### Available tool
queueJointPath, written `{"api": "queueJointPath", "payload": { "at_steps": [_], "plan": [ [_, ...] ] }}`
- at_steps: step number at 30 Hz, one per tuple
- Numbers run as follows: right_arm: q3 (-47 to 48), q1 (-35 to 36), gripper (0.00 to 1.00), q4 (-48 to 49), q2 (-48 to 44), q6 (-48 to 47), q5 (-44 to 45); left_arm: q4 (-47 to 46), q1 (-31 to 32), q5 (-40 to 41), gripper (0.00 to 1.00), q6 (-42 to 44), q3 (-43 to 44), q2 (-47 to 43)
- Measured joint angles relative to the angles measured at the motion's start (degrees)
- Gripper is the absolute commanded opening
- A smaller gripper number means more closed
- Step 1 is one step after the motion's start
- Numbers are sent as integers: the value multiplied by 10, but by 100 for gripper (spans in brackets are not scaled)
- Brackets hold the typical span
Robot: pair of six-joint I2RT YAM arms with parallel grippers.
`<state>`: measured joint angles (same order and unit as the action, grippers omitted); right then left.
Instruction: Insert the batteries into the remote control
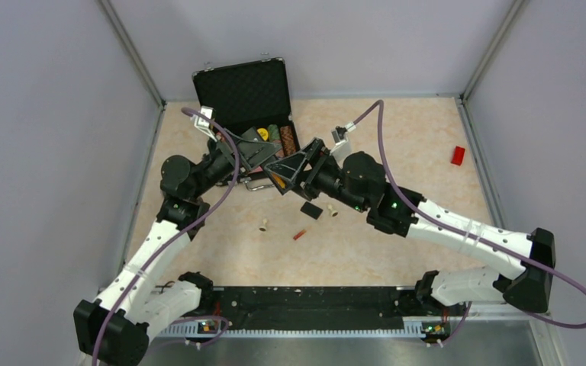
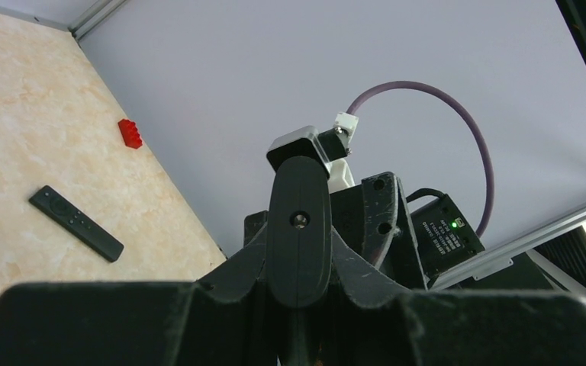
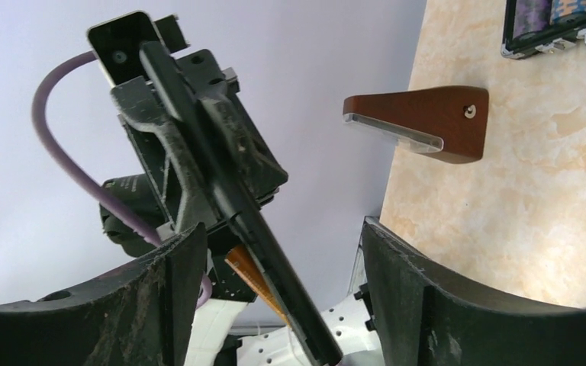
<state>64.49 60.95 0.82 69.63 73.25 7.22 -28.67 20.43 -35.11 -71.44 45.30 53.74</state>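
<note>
Setting: beige marbled counter (image 1: pixel 397 137) boxed by grey walls.
Top view: left hand (image 1: pixel 258 155) and right hand (image 1: pixel 294 168) meet tip to tip, an open black case (image 1: pixel 244 95) just beyond them. One battery (image 1: pixel 299 234) and the back cover (image 1: pixel 310 210) lie on the counter on the hands' near side, apart from both.
Left wrist: left hand pinching the remote control (image 2: pixel 297 229), which runs out ahead of it.
Right wrist: right hand spread, one finger (image 3: pixel 175 290) on either side of the remote control.

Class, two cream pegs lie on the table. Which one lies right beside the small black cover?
The right peg, close to the cover; the left peg lies apart.
</note>
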Motion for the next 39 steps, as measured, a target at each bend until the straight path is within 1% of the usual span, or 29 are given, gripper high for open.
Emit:
{"api": "queueJointPath", "payload": {
  "at_steps": [10, 17, 28, 39],
  "plan": [
    [0, -4, 56, -2, 12, 18, -13, 0, 0, 0, 0, 5, 0, 0],
    [-12, -5, 50, 14, 11, 33, -17, 5, 0, 1, 0, 10, -2, 0],
    [-30, -9, 45, 30, 2, 47, -24, 27, 3, 8, 0, -12, -3, 0],
    [-37, -11, 44, 39, 0, 50, -25, 38, 4, 16, 0, -33, -2, 0]
  ]
}}
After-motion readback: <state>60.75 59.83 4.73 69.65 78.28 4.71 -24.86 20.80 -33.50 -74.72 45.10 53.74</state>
